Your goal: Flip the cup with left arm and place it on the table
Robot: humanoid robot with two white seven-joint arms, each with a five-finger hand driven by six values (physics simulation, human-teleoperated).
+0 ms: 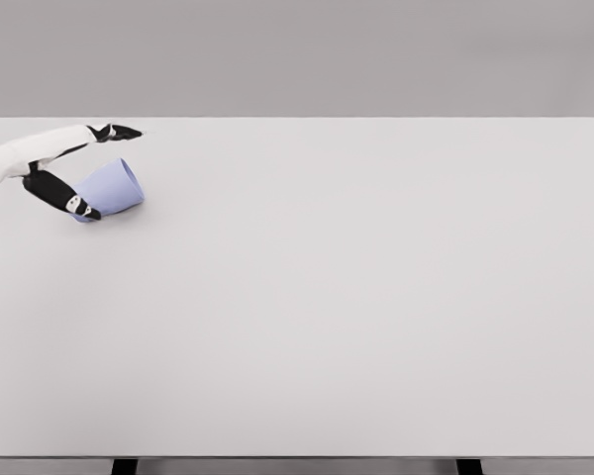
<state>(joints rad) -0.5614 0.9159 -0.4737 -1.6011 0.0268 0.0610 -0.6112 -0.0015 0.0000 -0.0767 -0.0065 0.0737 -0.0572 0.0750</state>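
At the far left of the head view, the left arm comes in over the counter's (356,317) left edge, near the back left corner. Its left hand (74,168) is spread wide around a lavender cup (112,188): one dark finger points out toward the right just above the cup, while the lower fingers (64,196) curl under and in front of its narrower end. The hand is still open, with no grip on the cup yet, and whether the upper finger touches the cup wall I cannot tell.

The cup itself is tilted on its side, with its wider rim facing right and slightly up, and its base end between the open fingers. It sits on the counter close to the left edge, and seems to rest on the surface; the faint shadow beneath it suggests contact.

As a judgement, the task is in its early stretch. The cup has been reached but not yet taken in hand, and it still lies on its side, its turn not begun, neither upright nor fully inverted. What is left is to grip the cup and turn it until it stands on the counter, then let go and draw the hand clear.

The right arm does not show anywhere.
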